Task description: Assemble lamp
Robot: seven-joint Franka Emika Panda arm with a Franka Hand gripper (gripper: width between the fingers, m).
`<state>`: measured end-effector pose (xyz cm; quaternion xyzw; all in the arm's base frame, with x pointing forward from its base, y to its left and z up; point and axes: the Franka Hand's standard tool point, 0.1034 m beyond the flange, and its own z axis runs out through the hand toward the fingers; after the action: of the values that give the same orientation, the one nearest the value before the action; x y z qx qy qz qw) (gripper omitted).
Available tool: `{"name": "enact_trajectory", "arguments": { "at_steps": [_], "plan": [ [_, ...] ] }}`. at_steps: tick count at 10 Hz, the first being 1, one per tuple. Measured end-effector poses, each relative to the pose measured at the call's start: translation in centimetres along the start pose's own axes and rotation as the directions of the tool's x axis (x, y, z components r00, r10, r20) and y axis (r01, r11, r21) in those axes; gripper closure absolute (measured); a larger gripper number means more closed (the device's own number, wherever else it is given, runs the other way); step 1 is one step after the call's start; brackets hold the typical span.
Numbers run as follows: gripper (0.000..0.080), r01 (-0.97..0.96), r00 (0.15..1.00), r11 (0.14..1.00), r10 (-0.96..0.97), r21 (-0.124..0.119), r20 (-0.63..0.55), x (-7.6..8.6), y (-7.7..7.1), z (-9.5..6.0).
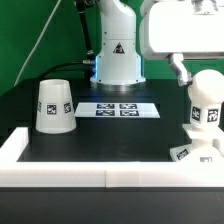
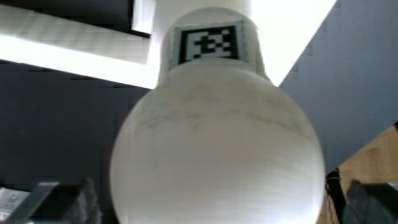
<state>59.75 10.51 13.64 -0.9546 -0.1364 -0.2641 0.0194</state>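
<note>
Claw (image 1: 186, 78): at the bulb (image 1: 206, 104); it is open, not pinching.
Bulb: upright, on the base (image 1: 186, 153).
Risk: if knocked, the bulb may tip and fall.
Table (image 1: 100, 135): black, flat, white rim (image 1: 100, 172).
Room: green wall behind.

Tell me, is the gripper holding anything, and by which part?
No, it is holding nothing. The gripper sits around the round body of the bulb, with the neck pointing away, but its fingers are open.
</note>
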Motion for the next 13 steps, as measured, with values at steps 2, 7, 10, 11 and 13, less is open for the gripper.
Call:
{"name": "enact_trajectory", "arguments": {
  "at_steps": [2,7,10,11,13],
  "plan": [
    [0.0101,0.009,1.000,1.000,-0.009,0.002,0.014,-0.2,0.1,0.1],
    [0.0101,-0.017,0.964,0.998,-0.001,0.066,0.266,-1.1,0.3,0.6],
    [0.0101,-0.046,0.913,0.994,0.000,0.102,0.408,-1.4,-0.5,1.1],
    [0.0101,-0.044,0.917,0.994,0.001,0.100,0.399,-1.4,-0.4,1.3],
    [0.0101,-0.044,0.917,0.994,0.000,0.101,0.400,-1.5,-0.4,1.5]
  ]
}}
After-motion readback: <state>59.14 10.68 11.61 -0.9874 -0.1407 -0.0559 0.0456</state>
